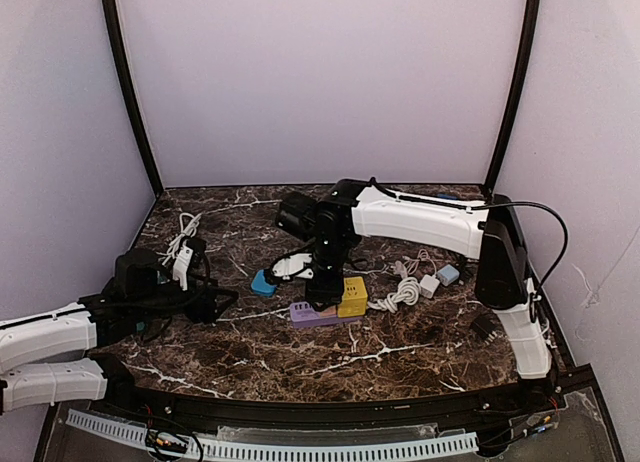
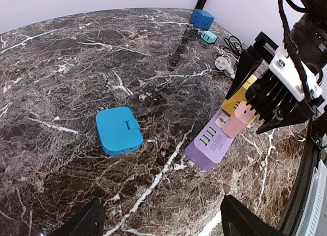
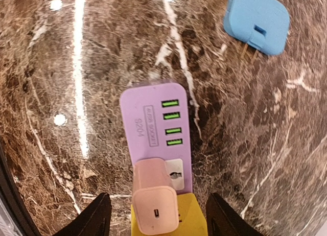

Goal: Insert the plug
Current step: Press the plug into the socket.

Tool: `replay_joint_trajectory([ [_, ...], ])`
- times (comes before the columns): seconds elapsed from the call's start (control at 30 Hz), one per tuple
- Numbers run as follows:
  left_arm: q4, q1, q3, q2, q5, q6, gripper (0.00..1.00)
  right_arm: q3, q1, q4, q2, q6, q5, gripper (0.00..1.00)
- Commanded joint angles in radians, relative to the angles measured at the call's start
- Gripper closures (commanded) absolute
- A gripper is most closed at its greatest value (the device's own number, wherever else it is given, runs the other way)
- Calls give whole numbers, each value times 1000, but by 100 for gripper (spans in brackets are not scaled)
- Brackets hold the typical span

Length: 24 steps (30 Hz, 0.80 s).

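**Plug standing on the strip, both grippers spread**

Marble in dark brown with white veins forms the table [image 2: 76, 57]. Pale lilac walls [image 1: 320, 72] close it on three sides, with black poles [image 1: 125, 82] in the back corners.

Near the table's middle lies a flat purple power strip [image 3: 153, 123] with four green ports. A yellow block [image 1: 352, 297] touches its end. The small pink plug [image 3: 153, 187] stands upright on the strip's socket end, beside the yellow block; how deep its pins sit cannot be told.

The right gripper [image 3: 158, 210] hangs over the plug, its fingers apart on either side with a gap to each. The left gripper [image 2: 163, 218] is spread wide on nothing, at nine o'clock from the strip in the top view.

A flat blue square adapter [image 2: 118, 130] lies at ten o'clock from the strip. A coiled white cable [image 1: 400, 294] lies at three o'clock.
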Motion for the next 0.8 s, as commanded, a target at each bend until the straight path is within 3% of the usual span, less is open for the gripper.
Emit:
replay_joint_trajectory([
  [0.0,65,12,-19,-15,8,-22,22,29,-4,-22,29,7,82,41],
  [0.17,84,14,-25,-8,16,-23,23,-5,-3,-21,26,-11,60,44],
  [0.33,88,14,-27,-4,15,-23,25,-17,-4,-12,39,-21,42,70],
  [0.47,88,16,-27,-6,18,-20,25,-94,-5,-6,14,-49,-8,72],
  [0.57,90,17,-28,-5,18,-18,26,-140,-14,-6,-1,-47,-26,81],
  [0.77,92,19,-28,-6,20,-15,26,-220,-15,-13,-48,-17,-33,81],
])
